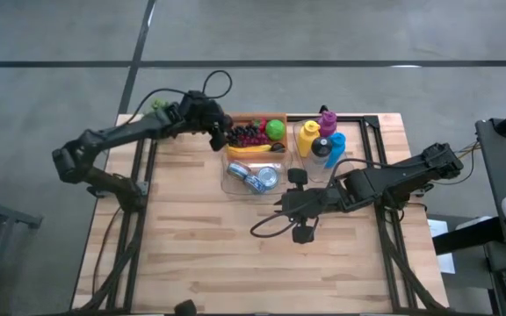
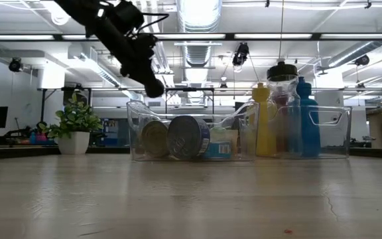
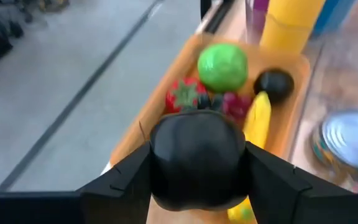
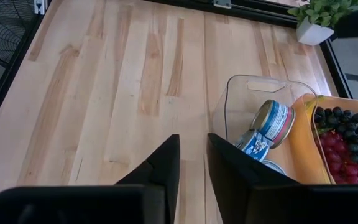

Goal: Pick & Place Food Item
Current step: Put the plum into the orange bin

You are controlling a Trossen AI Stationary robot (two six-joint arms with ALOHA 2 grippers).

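My left gripper (image 1: 219,133) hovers at the left end of the orange tray (image 1: 255,118), shut on a dark, rounded food item (image 3: 197,149). The tray holds a green ball (image 3: 222,65), a strawberry (image 3: 182,96), grapes (image 1: 246,133), a banana (image 3: 258,118) and a small black piece (image 3: 273,84). In the low view the left gripper (image 2: 150,81) hangs above the clear bins. My right gripper (image 1: 290,204) waits near the table's middle, its fingers (image 4: 166,163) a narrow gap apart, touching nothing. My left gripper pinches the dark food item between its two fingers (image 3: 129,180), one on each side of its rounded body (image 3: 166,155). The fingers slant down from the table's left side. The item is lifted clear above the tray's left end (image 2: 155,87).
A clear bin (image 1: 235,186) with tin cans (image 1: 260,179) stands just nearer than the tray. A second clear bin (image 1: 306,132) to its right holds yellow, purple and blue bottles. A black cable (image 1: 266,230) loops beside the right gripper. Bare wood lies across the table's near half.
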